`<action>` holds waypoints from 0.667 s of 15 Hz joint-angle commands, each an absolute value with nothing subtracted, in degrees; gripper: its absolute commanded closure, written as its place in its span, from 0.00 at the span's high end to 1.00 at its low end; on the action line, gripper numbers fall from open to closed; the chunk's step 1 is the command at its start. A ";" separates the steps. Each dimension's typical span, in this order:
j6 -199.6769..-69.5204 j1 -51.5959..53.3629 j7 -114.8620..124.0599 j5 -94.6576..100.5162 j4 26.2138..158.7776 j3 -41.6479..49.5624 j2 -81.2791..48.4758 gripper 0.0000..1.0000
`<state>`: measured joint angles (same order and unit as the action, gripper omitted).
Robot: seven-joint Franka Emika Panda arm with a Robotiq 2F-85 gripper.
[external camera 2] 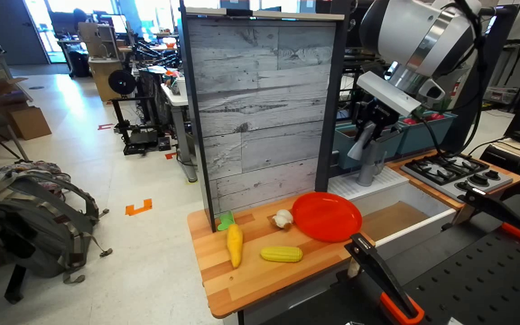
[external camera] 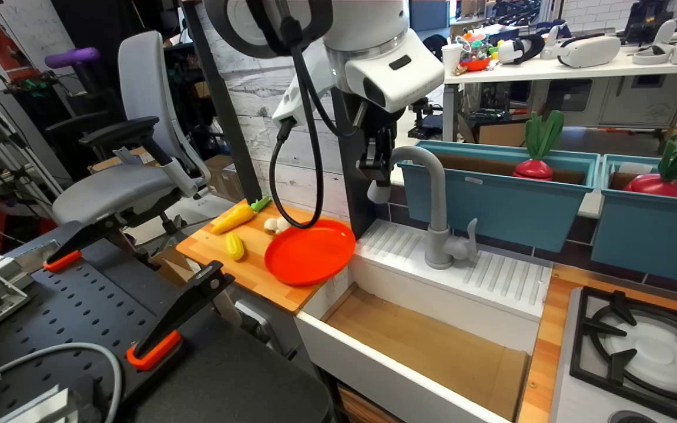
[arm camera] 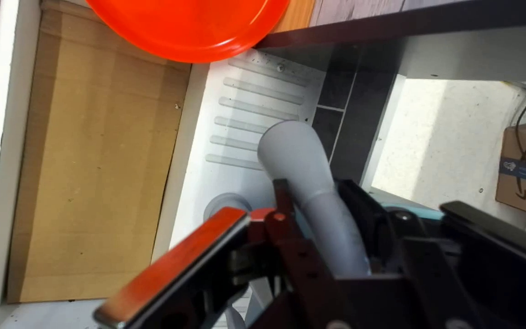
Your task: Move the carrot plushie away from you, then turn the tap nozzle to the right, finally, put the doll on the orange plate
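The grey tap nozzle (external camera: 437, 194) stands behind the sink, its spout end over the ribbed draining board. It also shows in an exterior view (external camera 2: 358, 148) and in the wrist view (arm camera: 292, 148). My gripper (arm camera: 315, 185) has a finger on each side of the spout, touching it near its flared end; it looks shut on it. The gripper also shows in an exterior view (external camera: 375, 170). The carrot plushie (external camera 2: 234, 245) lies on the wooden counter, also in an exterior view (external camera: 234, 219). The orange plate (external camera: 310, 252) is flat beside the sink. No doll shows.
A yellow corn toy (external camera 2: 281, 254) and white mushroom-like toys (external camera 2: 282, 219) lie near the plate. The sink (external camera: 421, 346), teal planters (external camera: 491, 200), a stove (external camera: 644, 346), a dark panel frame (arm camera: 363, 27) and black clamps (external camera: 180, 317) surround the area.
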<state>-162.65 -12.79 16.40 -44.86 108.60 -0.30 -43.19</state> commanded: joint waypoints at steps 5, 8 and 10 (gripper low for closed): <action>-166.07 -12.44 12.45 -43.25 111.18 0.52 -42.44 0.08; -165.01 -13.77 9.27 -42.43 111.08 0.58 -42.24 0.08; -163.75 -14.97 5.80 -41.26 110.93 0.40 -42.00 0.08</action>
<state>-163.96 -12.76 10.79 -43.99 109.85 -0.25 -42.68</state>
